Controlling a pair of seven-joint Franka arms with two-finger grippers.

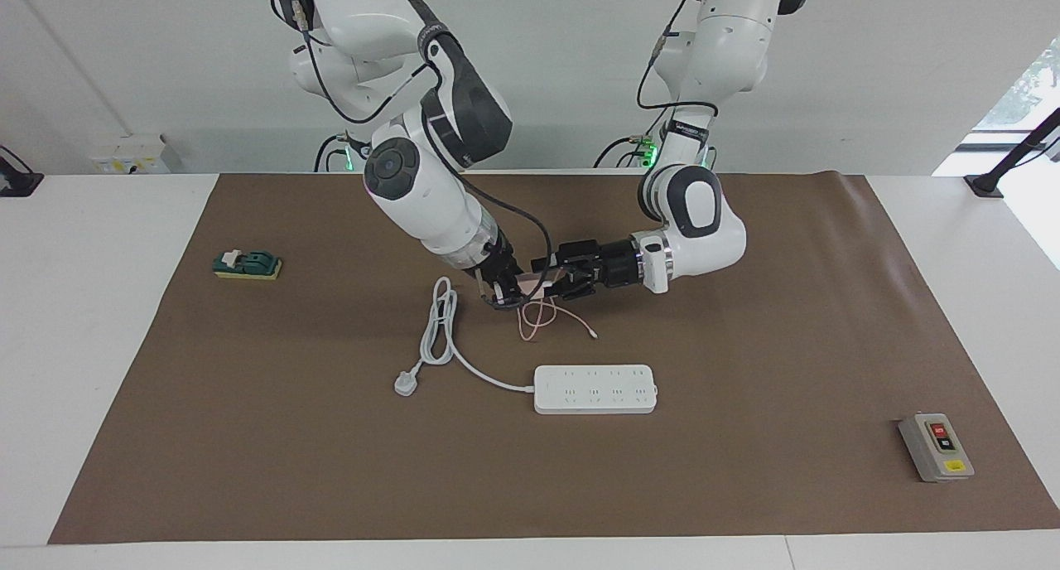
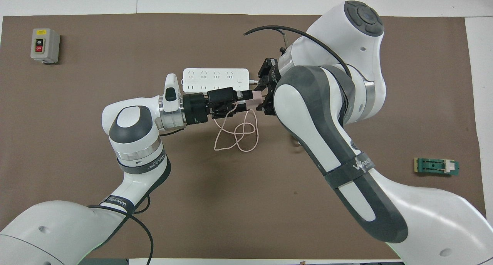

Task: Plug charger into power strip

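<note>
Table (image 1: 745, 487) w/ brown mat. Power strip (image 1: 595, 388) flat on the mat, sockets up, cord running toward right arm's end. Charger (image 2: 252, 96) held in air between both grippers, nearer the robots than the strip; pink cable loops hang to the mat. Left gripper (image 2: 242, 100) fingers open at charger. Right gripper (image 2: 263, 98) touching charger; grip state: cannot tell.

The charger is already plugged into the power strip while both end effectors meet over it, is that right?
No. The charger is up in the air between the left end effector and right end effector; the facing view shows the power strip with nothing plugged in.
</note>
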